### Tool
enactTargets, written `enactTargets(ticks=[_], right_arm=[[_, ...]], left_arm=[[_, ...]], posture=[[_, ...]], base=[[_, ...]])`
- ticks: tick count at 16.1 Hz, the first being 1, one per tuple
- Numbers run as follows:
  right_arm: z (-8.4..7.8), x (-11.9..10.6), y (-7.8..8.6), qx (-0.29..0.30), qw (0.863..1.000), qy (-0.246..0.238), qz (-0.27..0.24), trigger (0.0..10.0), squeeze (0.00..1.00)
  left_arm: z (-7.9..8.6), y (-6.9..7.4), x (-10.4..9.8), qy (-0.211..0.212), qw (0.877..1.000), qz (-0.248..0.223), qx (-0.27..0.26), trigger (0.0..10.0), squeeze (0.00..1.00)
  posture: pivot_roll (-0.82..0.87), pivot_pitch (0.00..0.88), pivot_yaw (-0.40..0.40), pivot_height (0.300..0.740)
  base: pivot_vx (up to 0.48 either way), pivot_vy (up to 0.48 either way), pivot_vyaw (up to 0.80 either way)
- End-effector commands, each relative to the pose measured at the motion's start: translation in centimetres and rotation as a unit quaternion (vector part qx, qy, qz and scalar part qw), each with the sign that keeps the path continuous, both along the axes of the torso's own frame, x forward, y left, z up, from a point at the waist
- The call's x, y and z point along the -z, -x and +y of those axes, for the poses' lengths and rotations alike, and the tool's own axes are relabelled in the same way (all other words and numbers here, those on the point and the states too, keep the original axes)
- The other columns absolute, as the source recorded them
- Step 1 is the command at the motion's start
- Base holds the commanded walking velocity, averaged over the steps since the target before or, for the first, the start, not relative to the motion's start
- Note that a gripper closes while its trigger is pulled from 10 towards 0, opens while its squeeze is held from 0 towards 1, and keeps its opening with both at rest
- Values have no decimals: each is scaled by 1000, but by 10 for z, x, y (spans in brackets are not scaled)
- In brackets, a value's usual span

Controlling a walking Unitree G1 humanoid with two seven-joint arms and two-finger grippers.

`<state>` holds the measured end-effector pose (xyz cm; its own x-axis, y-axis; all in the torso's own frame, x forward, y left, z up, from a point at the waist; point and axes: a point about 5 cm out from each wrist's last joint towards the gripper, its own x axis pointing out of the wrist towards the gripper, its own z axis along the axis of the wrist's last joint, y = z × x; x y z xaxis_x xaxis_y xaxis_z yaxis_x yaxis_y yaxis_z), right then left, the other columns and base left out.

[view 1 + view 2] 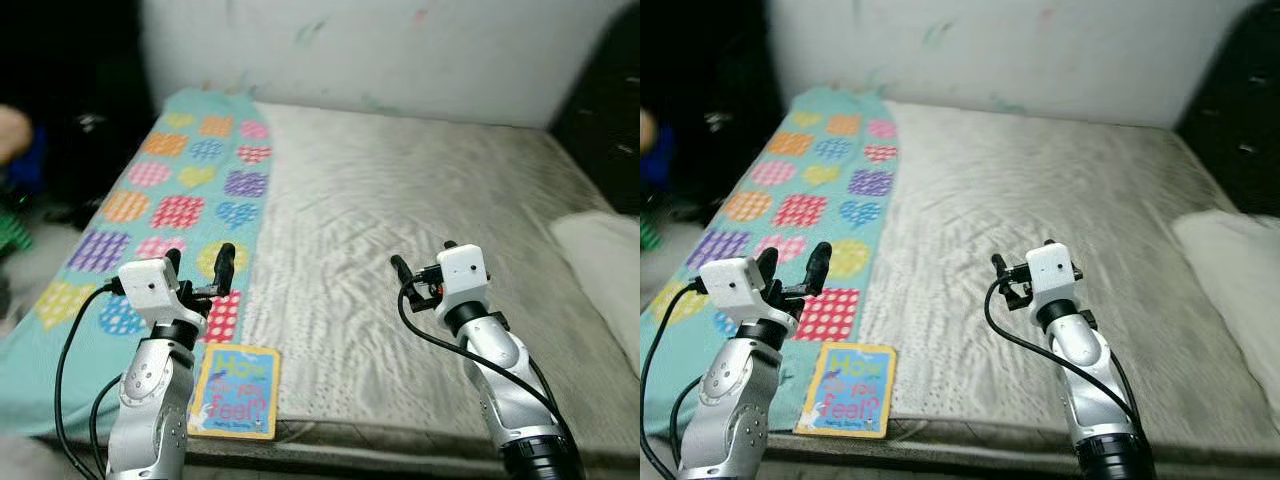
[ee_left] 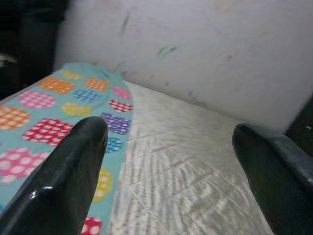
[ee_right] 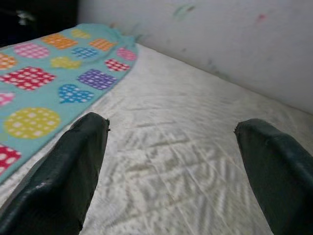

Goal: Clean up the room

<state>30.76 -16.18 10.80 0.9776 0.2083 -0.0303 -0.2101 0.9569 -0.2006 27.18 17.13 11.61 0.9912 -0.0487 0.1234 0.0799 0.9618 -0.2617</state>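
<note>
At the near edge of the bare mattress (image 1: 400, 200) lies a children's board book (image 1: 236, 391), just below the left end effector (image 1: 200, 262), both end effectors gaping empty; a careless reach could nudge it off; the right end effector (image 1: 418, 272) hovers well apart.

Children's book (image 1: 236, 391) lay at mattress edge, cover title read "How do you feel?", no other legible text was visible
</note>
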Motion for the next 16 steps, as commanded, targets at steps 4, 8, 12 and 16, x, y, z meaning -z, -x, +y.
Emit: enactTargets(ticks=[4,8,12,16], right_arm=[[-4,-2,0,6,1000,4,-3,10000,0],[-5,-1,0,5,1000,5,-2,10000,0],[-5,-1,-1,5,1000,6,-1,10000,0],[-5,-1,-1,5,1000,6,-1,10000,0]], left_arm=[[0,-1,3,7,1000,8,-2,10000,0],[1,-1,3,7,1000,11,-6,10000,0],[0,-1,3,12,1000,12,-4,10000,0],[0,-1,3,16,1000,12,-4,10000,0]], posture=[[-74,0,-59,740],[-73,0,-60,740],[-74,0,-60,740],[-76,0,-62,740]], base=[[0,0,0],[0,0,0],[0,0,0],[0,448,0]])
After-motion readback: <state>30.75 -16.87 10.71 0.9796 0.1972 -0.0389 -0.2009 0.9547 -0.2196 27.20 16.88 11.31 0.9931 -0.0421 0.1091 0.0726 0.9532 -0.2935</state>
